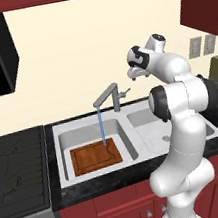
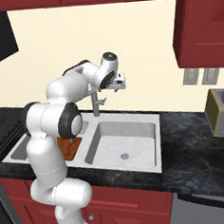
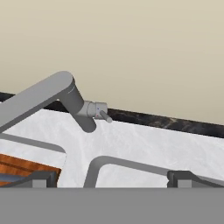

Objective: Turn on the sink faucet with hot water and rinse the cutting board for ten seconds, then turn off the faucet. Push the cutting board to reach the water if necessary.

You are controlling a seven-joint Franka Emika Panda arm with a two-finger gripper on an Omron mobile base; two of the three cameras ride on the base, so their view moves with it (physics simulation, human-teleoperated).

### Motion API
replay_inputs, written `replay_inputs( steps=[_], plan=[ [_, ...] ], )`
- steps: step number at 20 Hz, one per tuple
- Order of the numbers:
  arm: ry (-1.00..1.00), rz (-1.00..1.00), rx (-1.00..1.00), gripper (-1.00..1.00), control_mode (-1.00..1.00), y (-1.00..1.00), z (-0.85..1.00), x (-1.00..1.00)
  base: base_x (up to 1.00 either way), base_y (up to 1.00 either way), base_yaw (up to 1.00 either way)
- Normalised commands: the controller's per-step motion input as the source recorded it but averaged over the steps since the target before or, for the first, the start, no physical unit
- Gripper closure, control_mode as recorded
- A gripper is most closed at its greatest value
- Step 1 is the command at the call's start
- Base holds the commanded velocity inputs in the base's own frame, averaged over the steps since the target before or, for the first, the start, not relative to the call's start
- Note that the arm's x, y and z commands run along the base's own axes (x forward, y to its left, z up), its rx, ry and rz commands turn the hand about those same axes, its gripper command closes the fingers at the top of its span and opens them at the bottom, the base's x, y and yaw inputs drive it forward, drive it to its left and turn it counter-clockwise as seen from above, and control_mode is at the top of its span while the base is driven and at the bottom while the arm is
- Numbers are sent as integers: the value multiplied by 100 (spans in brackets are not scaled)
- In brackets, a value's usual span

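board lies flat in the sink's left basin, water from the faucet falling on its back edge. pincer hovers spread apart, gripping nothing, right of the faucet's lever.

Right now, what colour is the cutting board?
Reddish-brown wood with a darker groove, clearest in the left base view.

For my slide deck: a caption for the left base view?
Water streams from sink faucet onto cutting board while gripper hovers beside the handle.

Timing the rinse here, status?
Gripper open, clear of lever. Water running from faucet onto cutting board. Nothing in the way.
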Motion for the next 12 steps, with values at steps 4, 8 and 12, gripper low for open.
replay_inputs(
  steps=[4,8,12],
  plan=[
    [0,0,0,-100,-100,0,0,0,0,0,0],
    [0,0,0,-100,-100,0,0,0,0,0,0],
    [0,0,0,-100,-100,0,0,0,0,0,0]
  ],
)
